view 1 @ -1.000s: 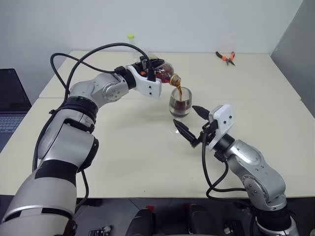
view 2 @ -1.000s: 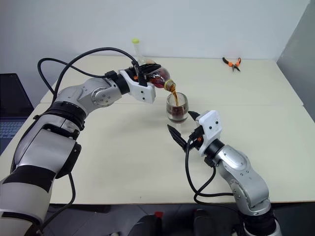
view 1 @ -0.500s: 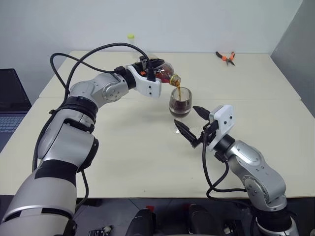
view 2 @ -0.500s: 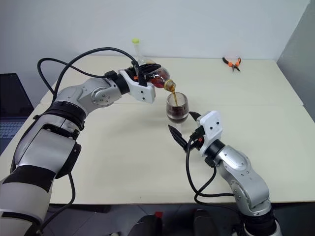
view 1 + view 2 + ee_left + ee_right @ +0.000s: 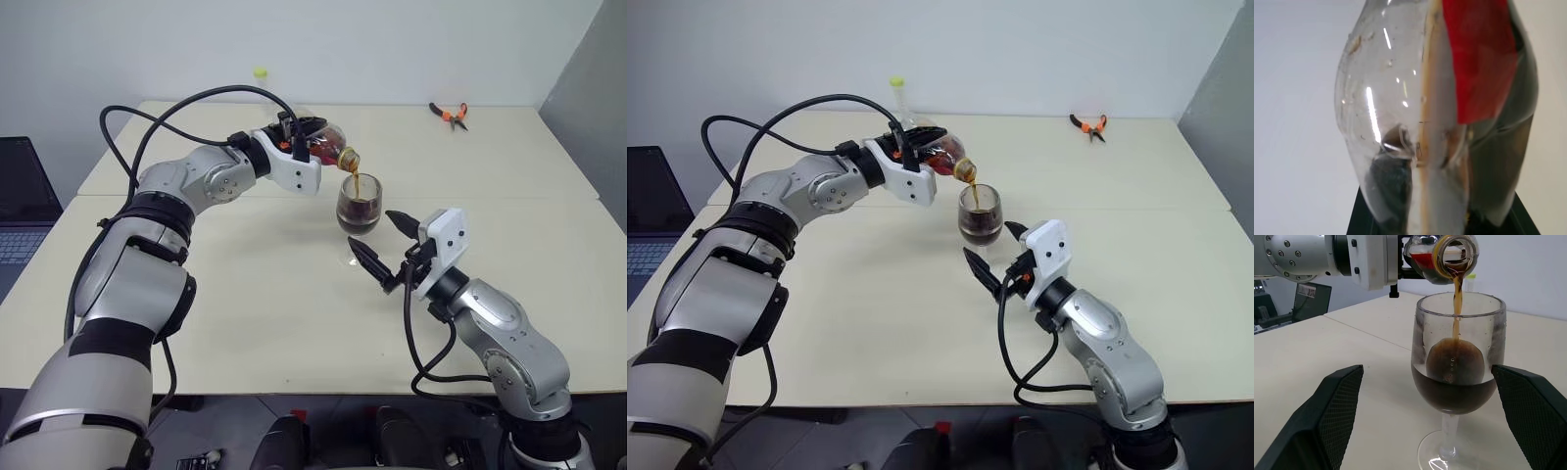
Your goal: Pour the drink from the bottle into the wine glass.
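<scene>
Left gripper [image 5: 312, 147], fingers clenched on the tipped bottle [image 5: 326, 145], above the wine glass [image 5: 358, 208] standing on the surface [image 5: 245, 294]. The drink [image 5: 1455, 387] streams into the bowl. Right gripper [image 5: 383, 245], fingers spread wide, waits just short of the glass bowl without touching.

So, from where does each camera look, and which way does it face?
Head views: forward and down over the table, both arms in frame.
Left wrist view: along the left claw, at the tilted bottle it grips.
Right wrist view: between the open right claw fingers, at the wine glass.
Shared: the head and right wrist views all show the drink pouring.
</scene>
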`<action>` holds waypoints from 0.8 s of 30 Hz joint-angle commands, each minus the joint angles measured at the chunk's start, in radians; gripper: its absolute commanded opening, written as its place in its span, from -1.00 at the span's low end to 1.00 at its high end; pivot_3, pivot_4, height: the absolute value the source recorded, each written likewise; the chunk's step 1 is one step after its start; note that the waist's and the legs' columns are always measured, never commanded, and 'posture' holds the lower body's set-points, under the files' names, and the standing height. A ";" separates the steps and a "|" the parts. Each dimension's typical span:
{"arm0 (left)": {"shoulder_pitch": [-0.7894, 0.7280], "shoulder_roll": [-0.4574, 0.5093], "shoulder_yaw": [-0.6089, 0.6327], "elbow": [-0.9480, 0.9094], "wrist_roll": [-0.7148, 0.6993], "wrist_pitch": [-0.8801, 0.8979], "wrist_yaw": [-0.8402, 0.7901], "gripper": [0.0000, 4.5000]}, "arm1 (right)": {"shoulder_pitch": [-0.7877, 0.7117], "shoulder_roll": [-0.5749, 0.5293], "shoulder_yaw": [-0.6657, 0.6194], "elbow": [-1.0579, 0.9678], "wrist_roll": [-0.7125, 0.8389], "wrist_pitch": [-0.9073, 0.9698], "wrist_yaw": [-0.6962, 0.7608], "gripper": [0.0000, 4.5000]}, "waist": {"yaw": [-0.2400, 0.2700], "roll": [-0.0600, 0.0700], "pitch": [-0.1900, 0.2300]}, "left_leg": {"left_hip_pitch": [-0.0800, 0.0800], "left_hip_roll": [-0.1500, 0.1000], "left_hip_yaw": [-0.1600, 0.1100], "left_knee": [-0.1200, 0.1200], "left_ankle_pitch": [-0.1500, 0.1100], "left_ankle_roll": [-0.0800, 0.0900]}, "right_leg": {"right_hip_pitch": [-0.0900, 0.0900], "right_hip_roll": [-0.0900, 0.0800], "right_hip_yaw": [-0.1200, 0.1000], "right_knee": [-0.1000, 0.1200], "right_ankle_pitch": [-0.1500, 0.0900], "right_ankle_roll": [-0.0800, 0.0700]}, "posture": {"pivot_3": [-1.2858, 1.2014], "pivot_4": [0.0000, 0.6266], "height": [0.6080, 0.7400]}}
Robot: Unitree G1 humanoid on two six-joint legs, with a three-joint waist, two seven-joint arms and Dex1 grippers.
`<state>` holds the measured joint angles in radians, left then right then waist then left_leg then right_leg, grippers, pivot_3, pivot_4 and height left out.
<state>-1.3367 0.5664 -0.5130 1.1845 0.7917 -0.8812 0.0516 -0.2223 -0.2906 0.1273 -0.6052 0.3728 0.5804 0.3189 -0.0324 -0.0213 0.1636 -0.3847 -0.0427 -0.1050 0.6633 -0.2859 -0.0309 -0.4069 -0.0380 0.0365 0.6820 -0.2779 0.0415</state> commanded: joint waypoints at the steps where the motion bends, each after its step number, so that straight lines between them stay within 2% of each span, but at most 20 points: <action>1: -0.044 0.018 0.006 -0.006 -0.007 -0.004 0.013 -0.61 | -0.005 0.006 -0.020 -0.019 0.001 -0.014 -0.004 1.00 | 0.000 0.000 0.000 | 0.000 0.000 0.000 0.000 0.000 0.000 | 0.000 0.000 0.000 0.000 0.000 0.000 | 0.03 -0.52 1.00; 15: -0.035 0.013 0.010 -0.006 -0.016 -0.010 0.005 -0.62 | -0.007 0.009 -0.019 -0.018 -0.001 -0.013 -0.002 1.00 | 0.000 0.000 0.000 | 0.000 0.000 0.000 0.000 0.000 0.000 | 0.000 0.000 0.000 0.000 0.000 0.000 | 0.03 -0.52 1.00; 24: -0.015 -0.003 0.041 -0.011 -0.082 -0.034 -0.048 -0.64 | -0.010 0.013 -0.013 -0.012 -0.007 -0.021 0.000 1.00 | 0.000 0.000 0.000 | 0.000 0.000 0.000 0.000 0.000 0.000 | 0.000 0.000 0.000 0.000 0.000 0.000 | 0.03 -0.52 1.00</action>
<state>-1.3354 0.5611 -0.5101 1.1845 0.7504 -0.9070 0.0060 -0.2223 -0.2836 0.1200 -0.6007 0.3719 0.5795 0.3194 -0.0324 -0.0213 0.1636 -0.3847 -0.0427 -0.1048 0.6634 -0.2859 -0.0309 -0.4069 -0.0379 0.0366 0.6821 -0.2778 0.0415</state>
